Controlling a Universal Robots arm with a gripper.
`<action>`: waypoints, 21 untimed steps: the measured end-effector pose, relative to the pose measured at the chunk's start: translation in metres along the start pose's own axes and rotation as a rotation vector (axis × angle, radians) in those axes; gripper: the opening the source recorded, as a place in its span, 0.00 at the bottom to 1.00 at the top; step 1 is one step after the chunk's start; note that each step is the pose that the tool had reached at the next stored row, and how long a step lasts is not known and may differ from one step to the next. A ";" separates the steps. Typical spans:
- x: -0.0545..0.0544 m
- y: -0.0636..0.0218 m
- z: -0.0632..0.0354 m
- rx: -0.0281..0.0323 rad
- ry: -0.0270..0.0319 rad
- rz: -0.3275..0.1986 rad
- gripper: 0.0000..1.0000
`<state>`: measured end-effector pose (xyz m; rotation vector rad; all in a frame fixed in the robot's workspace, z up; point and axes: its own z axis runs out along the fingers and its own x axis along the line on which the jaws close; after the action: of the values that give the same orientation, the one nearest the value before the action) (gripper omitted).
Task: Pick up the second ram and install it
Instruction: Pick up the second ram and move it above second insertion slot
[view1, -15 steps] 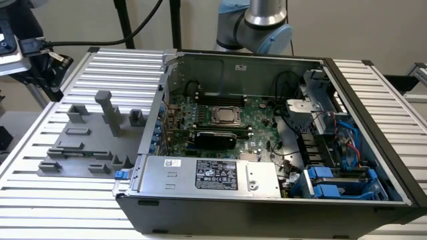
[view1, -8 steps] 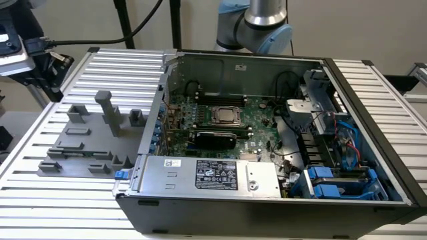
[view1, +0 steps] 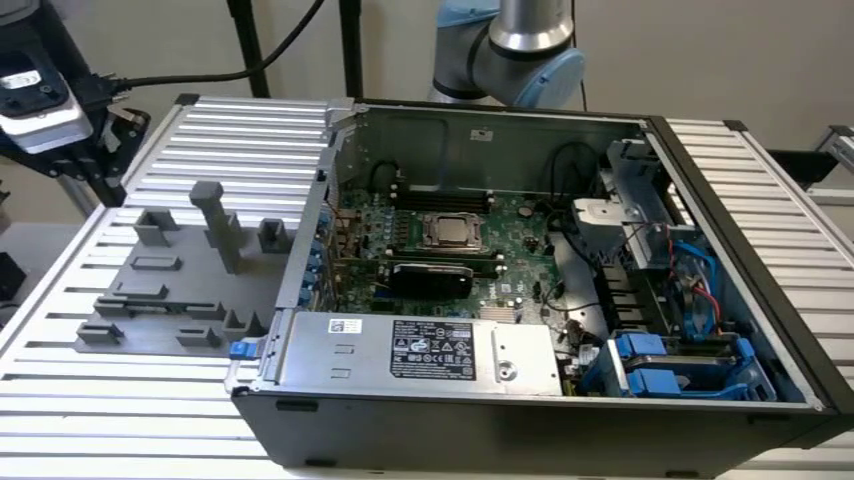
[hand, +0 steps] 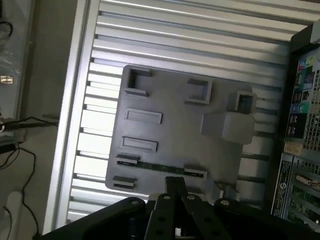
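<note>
The second ram (hand: 160, 166) stands on edge in a slot of the grey holder plate (hand: 175, 125), just beyond the gripper (hand: 176, 186), whose tips are pressed together and empty. Under the gripper, the plate rests on a ribbed metal table (hand: 200, 30), beside the open computer case (hand: 300, 125).

Dark-green second ram (hand: 160, 166), grey tray (hand: 175, 125)

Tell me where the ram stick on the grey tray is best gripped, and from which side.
Probably at its middle, straight down from above. The ram stick seems to stand on edge on the grey tray, each end in a slotted block, so only the middle span is free. Pinch it across its two flat faces.
</note>
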<state>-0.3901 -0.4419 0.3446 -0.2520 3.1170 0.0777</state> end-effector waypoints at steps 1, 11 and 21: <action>0.000 0.0000 0.0006 -0.0003 0.0010 -0.018 0.00; 0.000 -0.0004 0.0078 -0.0035 0.0097 -0.200 0.00; 0.000 -0.0008 0.0153 -0.0066 0.0186 -0.381 0.00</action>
<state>-0.3901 -0.4419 0.3293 -0.8410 3.0220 0.0804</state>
